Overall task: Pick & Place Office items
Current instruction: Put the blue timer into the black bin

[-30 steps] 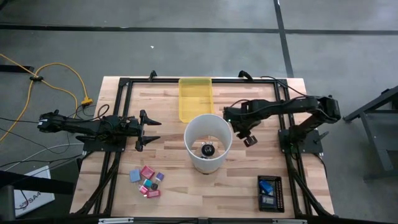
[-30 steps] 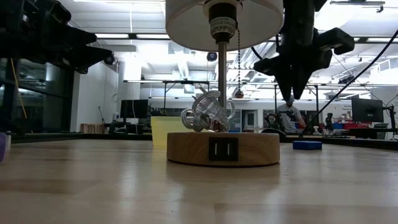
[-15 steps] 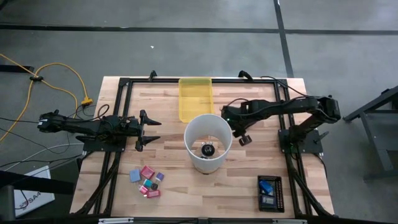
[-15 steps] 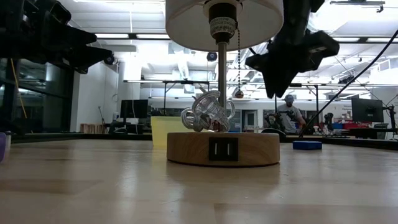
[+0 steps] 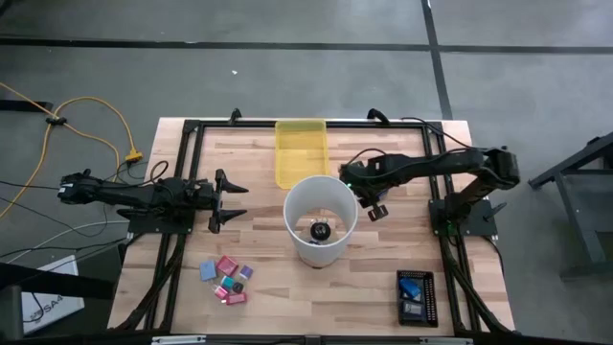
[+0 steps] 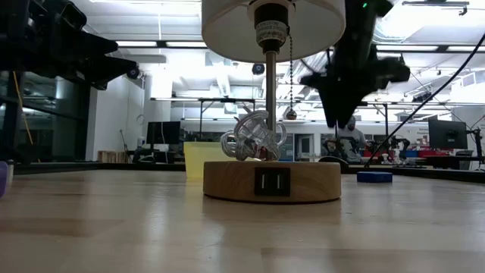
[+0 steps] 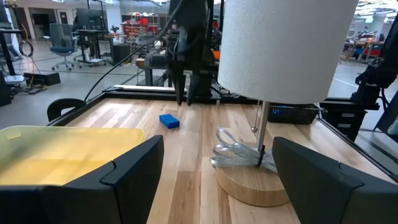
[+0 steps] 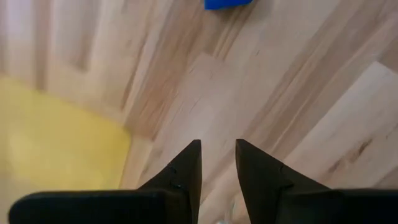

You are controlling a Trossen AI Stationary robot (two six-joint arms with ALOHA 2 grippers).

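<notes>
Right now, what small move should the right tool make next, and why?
Probably ease the right tool toward the blue block: it hangs above the table, slightly open and empty, and the block lies untouched beyond its tips.

The lamp's (image 6: 270,114) shade runs off the low view's top. That blue piece (image 8: 227,3) in the right wrist view is cut by the edge.
</notes>
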